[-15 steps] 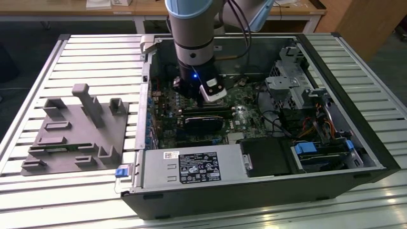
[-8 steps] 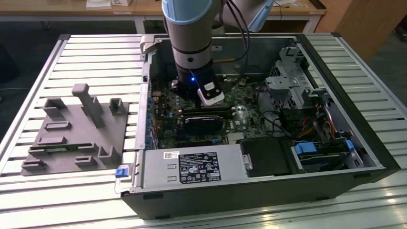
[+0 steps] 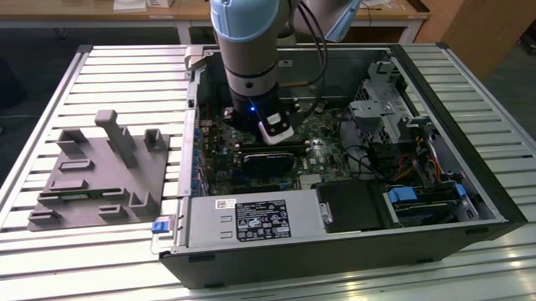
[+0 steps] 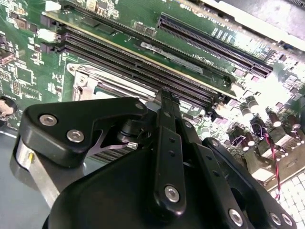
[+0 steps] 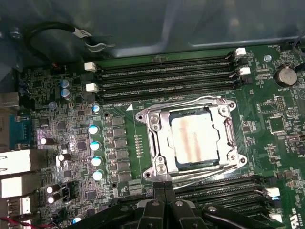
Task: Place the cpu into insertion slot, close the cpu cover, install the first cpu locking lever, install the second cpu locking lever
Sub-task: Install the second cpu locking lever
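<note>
In the first wrist view the cpu (image 5: 193, 138), pale silvery-tan, lies flat in the insertion slot (image 5: 179, 164). The cpu cover (image 5: 156, 138), a silvery frame, is down around it. Thin wire locking levers run along two opposite sides of the cover (image 5: 190, 101) (image 5: 209, 172). My gripper (image 5: 164, 188) is shut with nothing held, its tips right at the socket edge beside one lever. In the second wrist view the gripper (image 4: 164, 98) points at the socket corner (image 4: 88, 78). The arm (image 3: 251, 63) reaches down into the open computer case (image 3: 335, 251).
Long black memory slots (image 5: 167, 76) flank the socket on both sides. Capacitors (image 5: 95, 145) stand beside it. A grey fixture plate (image 3: 96, 175) lies on the slatted table at the exterior view's left. The power supply (image 3: 251, 221) and drive cage (image 3: 423, 200) fill the case front.
</note>
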You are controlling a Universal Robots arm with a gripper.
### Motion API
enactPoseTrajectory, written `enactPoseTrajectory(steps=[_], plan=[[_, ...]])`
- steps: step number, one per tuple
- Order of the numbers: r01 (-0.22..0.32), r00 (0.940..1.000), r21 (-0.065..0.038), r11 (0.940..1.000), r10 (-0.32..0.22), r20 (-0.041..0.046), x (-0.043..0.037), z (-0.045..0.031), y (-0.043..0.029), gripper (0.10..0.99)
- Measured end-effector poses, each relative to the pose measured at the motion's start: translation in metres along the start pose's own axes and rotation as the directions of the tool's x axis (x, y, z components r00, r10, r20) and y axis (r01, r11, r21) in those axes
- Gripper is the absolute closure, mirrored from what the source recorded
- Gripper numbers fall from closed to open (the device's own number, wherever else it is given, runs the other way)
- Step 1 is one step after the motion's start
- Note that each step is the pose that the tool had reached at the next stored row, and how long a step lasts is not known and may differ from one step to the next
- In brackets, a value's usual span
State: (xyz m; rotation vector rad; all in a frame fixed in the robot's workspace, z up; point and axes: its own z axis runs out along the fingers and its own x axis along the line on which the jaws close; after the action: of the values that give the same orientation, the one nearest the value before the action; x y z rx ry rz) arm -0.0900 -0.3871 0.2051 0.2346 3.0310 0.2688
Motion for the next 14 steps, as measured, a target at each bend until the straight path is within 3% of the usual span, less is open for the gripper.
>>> enactPoseTrajectory(steps=[11, 14], plan=[[-0.003, 0.9999, -0.069, 0.9976, 0.002, -0.0110, 0.0043, 0.0066, -0.0057, 0.980], [-0.003, 0.9999, -0.081, 0.9967, 0.002, -0.0128, 0.0054, 0.0086, -0.0072, 0.980]])
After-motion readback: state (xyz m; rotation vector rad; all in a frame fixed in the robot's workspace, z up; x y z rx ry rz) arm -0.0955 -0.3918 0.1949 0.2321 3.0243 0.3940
